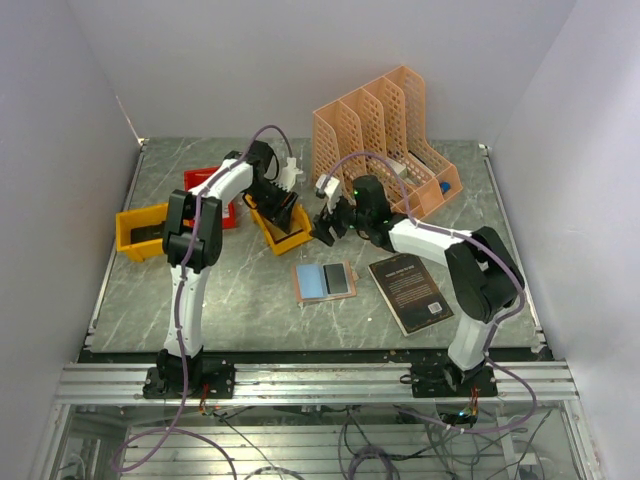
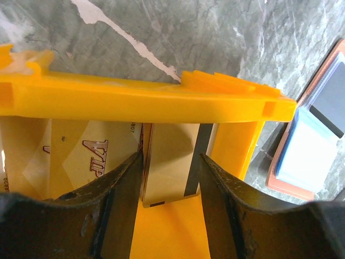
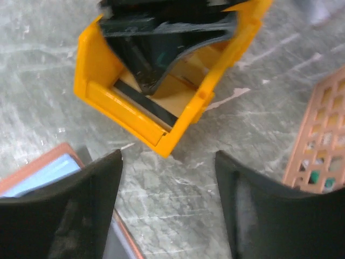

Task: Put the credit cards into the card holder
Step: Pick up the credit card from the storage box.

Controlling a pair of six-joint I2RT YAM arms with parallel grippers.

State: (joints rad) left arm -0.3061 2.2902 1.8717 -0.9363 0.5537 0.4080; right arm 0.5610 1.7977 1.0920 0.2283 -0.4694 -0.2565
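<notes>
My left gripper (image 1: pixel 285 215) reaches into a small yellow bin (image 1: pixel 270 238). In the left wrist view its fingers (image 2: pixel 121 199) are part open over a tan credit card (image 2: pixel 170 162) with a dark stripe. A second tan card marked VIP (image 2: pixel 81 154) lies beside it in the bin (image 2: pixel 135 100). The salmon-pink card holder (image 1: pixel 324 281) lies open on the table, pale blue inside, with a dark card (image 1: pixel 340 279) on its right half. My right gripper (image 1: pixel 322 228) is open and empty, over bare table (image 3: pixel 170 205) between the bin (image 3: pixel 135 118) and the holder (image 3: pixel 38 172).
A black book (image 1: pixel 417 292) lies right of the holder. A peach lattice file organizer (image 1: pixel 385 140) stands at the back right. A red bin (image 1: pixel 210 190) and another yellow bin (image 1: pixel 145 230) sit on the left.
</notes>
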